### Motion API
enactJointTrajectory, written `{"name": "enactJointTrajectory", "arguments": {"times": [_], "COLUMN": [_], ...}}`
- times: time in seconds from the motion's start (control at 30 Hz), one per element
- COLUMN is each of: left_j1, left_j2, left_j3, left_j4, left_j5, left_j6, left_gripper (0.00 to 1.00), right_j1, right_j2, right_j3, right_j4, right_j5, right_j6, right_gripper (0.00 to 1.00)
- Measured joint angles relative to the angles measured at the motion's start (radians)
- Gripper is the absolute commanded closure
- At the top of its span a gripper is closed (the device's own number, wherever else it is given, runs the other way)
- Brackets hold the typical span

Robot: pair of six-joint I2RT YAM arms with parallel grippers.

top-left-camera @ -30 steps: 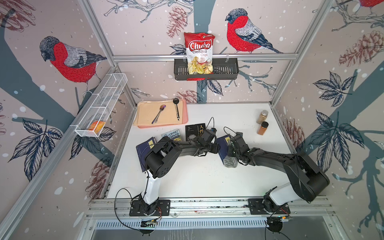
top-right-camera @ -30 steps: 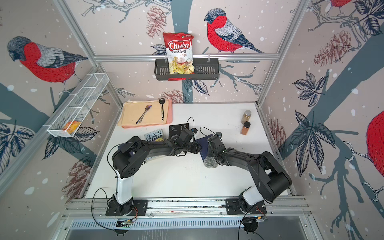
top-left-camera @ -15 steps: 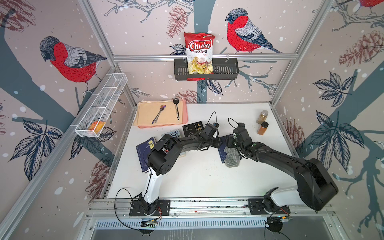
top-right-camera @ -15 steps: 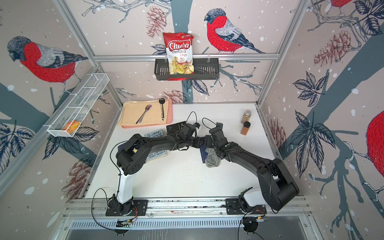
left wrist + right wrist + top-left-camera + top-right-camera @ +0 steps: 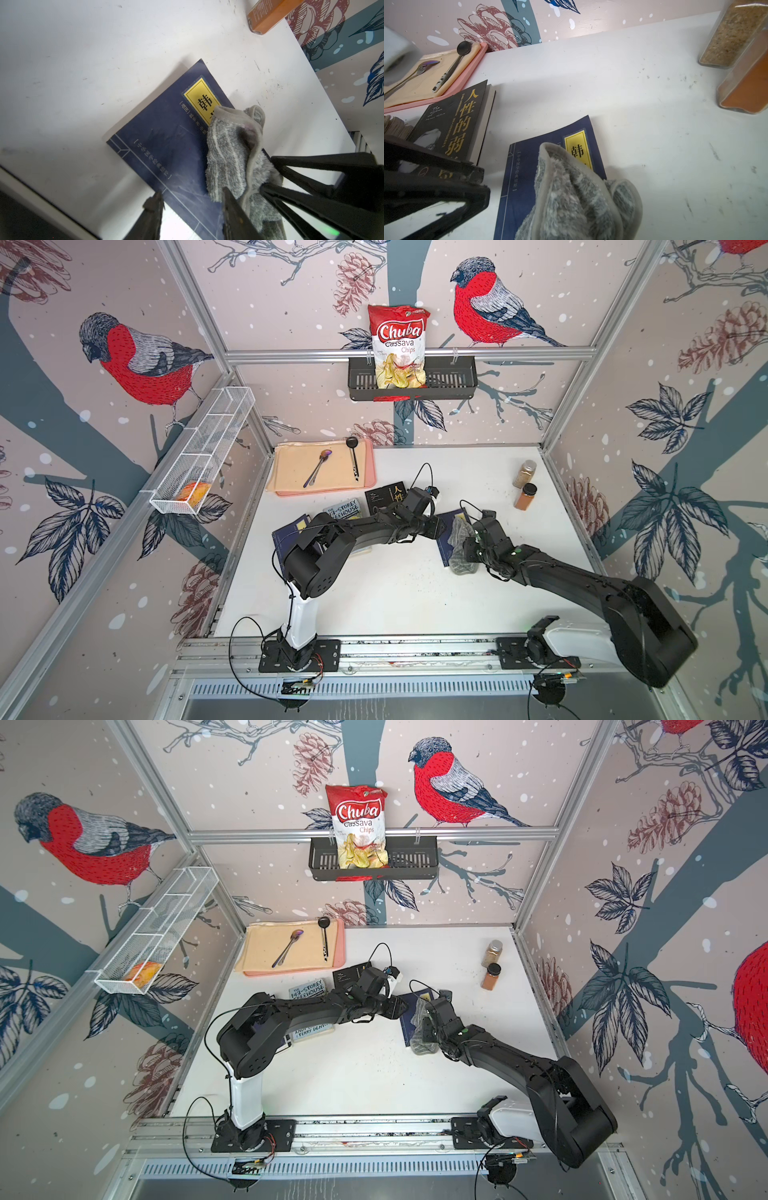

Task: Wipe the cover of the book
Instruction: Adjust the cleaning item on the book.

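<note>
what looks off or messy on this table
Dark specks litter the table near the spice jars, perhaps spilled seasoning. The blue book lies askew, the grey cloth on it bunched up.

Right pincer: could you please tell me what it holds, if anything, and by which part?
The right pincer holds nothing yet; it is open at the grey cloth, over the blue book.

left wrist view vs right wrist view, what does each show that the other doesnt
Left wrist only: the right gripper at the grey fluffy cloth. Right wrist only: black gold-lettered book, pink plastic tray with black spoon, sand-coloured spice jar. Both: navy paperback book with yellow label, that cloth, orange spice jar, the open left gripper.
</note>
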Motion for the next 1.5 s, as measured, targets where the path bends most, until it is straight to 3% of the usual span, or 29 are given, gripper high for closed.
{"name": "enactJointTrajectory", "arguments": {"times": [0.23,0.53,0.63,0.8,0.87,1.07,1.17,1.33,1.5], "left_j1": [-0.003,-0.003,-0.003,-0.003,-0.003,-0.003,-0.003,-0.011,-0.055], "left_j2": [-0.006,0.066,0.088,0.09,0.075,0.031,0.008,-0.034,-0.037], "left_j3": [0.0,0.076,0.102,0.087,0.063,0.046,0.046,0.036,0.0], "left_j4": [0.006,0.045,0.053,0.079,0.097,0.152,0.177,0.2,0.207], "left_j5": [0.005,0.069,0.105,0.141,0.154,0.175,0.19,0.198,0.163], "left_j6": [0.002,0.045,0.045,0.045,0.044,0.044,0.045,0.058,0.101], "left_gripper": [0.47,0.45,0.57,0.96,1.0,1.0,1.0,1.0,1.0], "right_j1": [-0.003,0.003,0.003,-0.006,-0.022,-0.084,-0.103,-0.129,-0.154], "right_j2": [0.073,-0.047,-0.051,-0.045,-0.041,-0.049,-0.04,0.053,0.085], "right_j3": [0.029,-0.031,-0.032,-0.034,-0.032,-0.001,0.029,0.052,0.051], "right_j4": [0.038,0.102,0.116,0.117,0.117,0.131,0.157,0.231,0.227], "right_j5": [-0.046,-0.18,-0.199,-0.201,-0.192,-0.188,-0.189,-0.203,-0.164], "right_j6": [-0.003,-0.053,-0.067,-0.075,-0.074,-0.049,-0.043,-0.022,0.005], "right_gripper": [1.0,1.0,1.0,0.98,0.98,0.98,0.9,0.46,0.38]}}
